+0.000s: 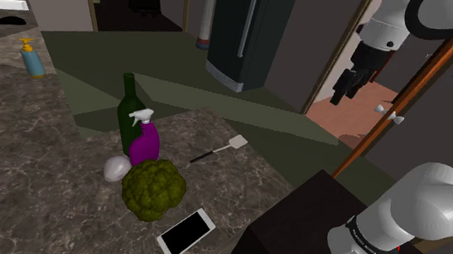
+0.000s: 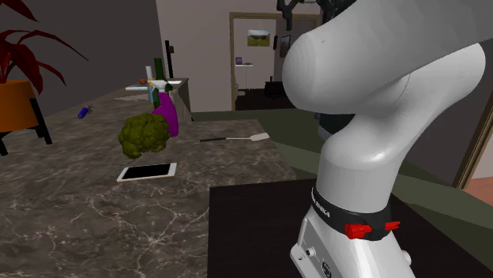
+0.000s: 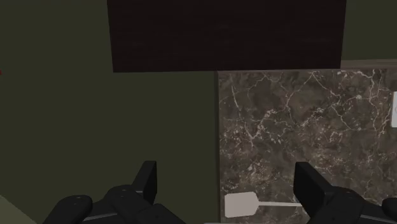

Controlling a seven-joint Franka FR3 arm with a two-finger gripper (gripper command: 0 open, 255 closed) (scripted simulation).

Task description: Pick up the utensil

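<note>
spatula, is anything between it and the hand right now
Nothing visible. The open hand hangs high over the counter's edge, and the wrist view shows the white spatula lying on bare marble below it. The purple spray bottle and broccoli sit well to the shoulder view's left.

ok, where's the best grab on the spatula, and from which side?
Take the spatula by its thin dark handle, near the middle, coming straight down from above with the open gripper closing across it. It lies flat on the marble counter, so nothing fits under it sideways, and the white head looks too wide and flat.
</note>
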